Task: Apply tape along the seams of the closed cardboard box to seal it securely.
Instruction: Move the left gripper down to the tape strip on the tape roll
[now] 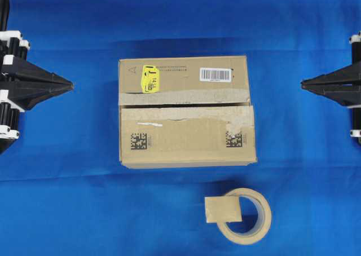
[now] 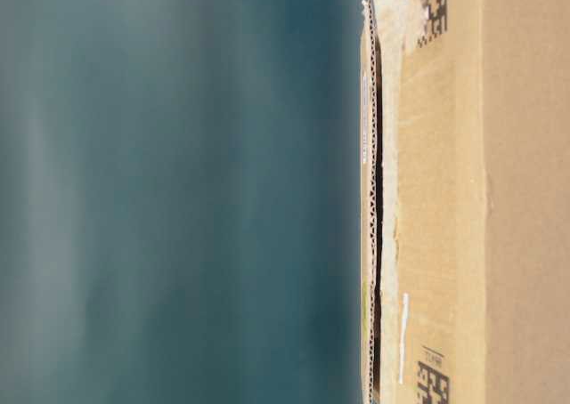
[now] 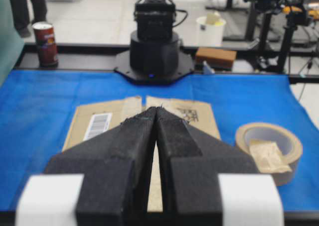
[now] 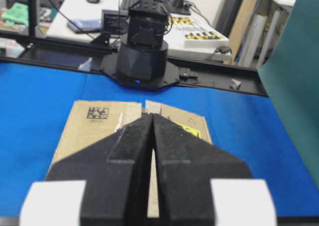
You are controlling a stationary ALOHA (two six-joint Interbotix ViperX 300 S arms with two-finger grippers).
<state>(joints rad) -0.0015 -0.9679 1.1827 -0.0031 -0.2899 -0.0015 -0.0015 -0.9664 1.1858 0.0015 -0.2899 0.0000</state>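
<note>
Tape (image 1: 223,209) lies on the roll (image 1: 246,216) near the box (image 1: 186,110), whose seam (image 1: 186,105) gapes. Both grippers, left (image 1: 72,86) and right (image 1: 302,84), are pinched shut and empty; the right should open first and lift the tape by one edge.

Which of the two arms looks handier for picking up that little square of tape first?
Probably the right gripper. The tape lies on the roll in front of the box, right of its middle, farther from the left gripper.

Robotics lab, blue-covered bench (image 1: 67,211), arm base (image 3: 153,52), equipment stands (image 3: 289,32), cluttered desk (image 4: 199,34)
</note>
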